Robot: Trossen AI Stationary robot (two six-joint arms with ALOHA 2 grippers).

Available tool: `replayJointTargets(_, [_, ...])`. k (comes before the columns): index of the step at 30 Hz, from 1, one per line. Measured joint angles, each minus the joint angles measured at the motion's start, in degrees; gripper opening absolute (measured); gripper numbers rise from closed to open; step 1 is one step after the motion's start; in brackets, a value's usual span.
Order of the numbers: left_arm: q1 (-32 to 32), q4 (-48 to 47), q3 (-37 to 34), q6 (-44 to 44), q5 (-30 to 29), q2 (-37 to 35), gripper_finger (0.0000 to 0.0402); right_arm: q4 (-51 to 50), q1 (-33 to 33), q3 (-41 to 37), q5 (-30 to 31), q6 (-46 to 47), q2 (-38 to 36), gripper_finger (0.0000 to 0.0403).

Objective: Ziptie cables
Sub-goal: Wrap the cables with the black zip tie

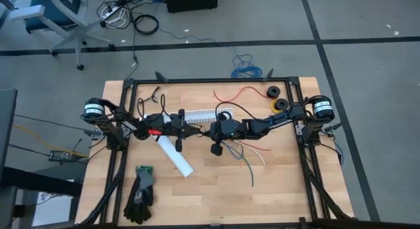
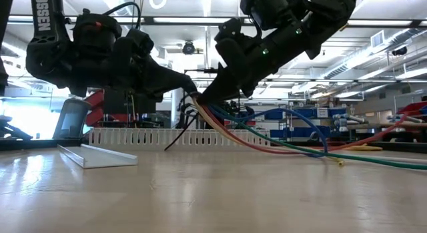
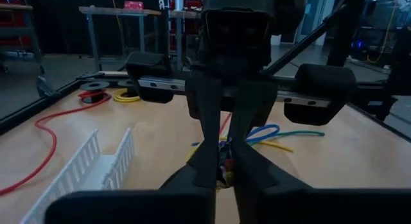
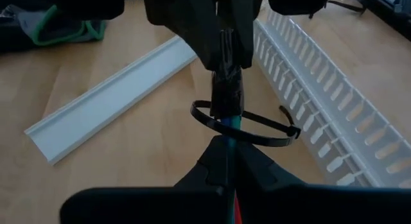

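- Both arms meet mid-table beside the slotted white channel (image 4: 334,115)
- Right gripper (image 4: 226,161) is clamped on the cables (image 2: 280,143), which trail across the wood
- Left gripper (image 4: 225,47) pinches their dark-sleeved end, a black ziptie (image 4: 247,124) looped loosely around it

left gripper (image 1: 190,129): mid-table, jaws closed | right gripper (image 1: 203,130): facing it, jaws closed, tips nearly meeting

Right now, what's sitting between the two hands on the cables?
In the right wrist view, a loose black zip tie loop circles the cables between the left hand and right hand.
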Motion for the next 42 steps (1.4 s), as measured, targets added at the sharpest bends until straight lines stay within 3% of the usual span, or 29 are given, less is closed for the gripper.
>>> replayJointTargets(13, [-0.1, -0.7, -1.3, -1.4, 3.6, 0.0, 0.0026, -2.1, 0.0, 0.0, -1.5, 5.1, 0.0, 0.0041])
replayJointTargets(28, [-5.0, -3.7, -6.2, 0.1, 2.4, 0.0, 0.0024, -1.9, -0.4, 0.0, -3.0, 14.3, 0.0, 0.0140])
replayJointTargets(37, [-8.7, -6.9, -6.2, 0.2, 2.2, 0.0, 0.0022, -2.1, -4.0, 0.0, -11.9, 25.3, 0.0, 0.0138])
replayJointTargets(42, [-10.6, -7.3, -6.2, 0.2, 1.4, 0.0, 0.0018, 0.6, -4.5, 0.9, -15.8, 30.0, 5.3, 0.0127])
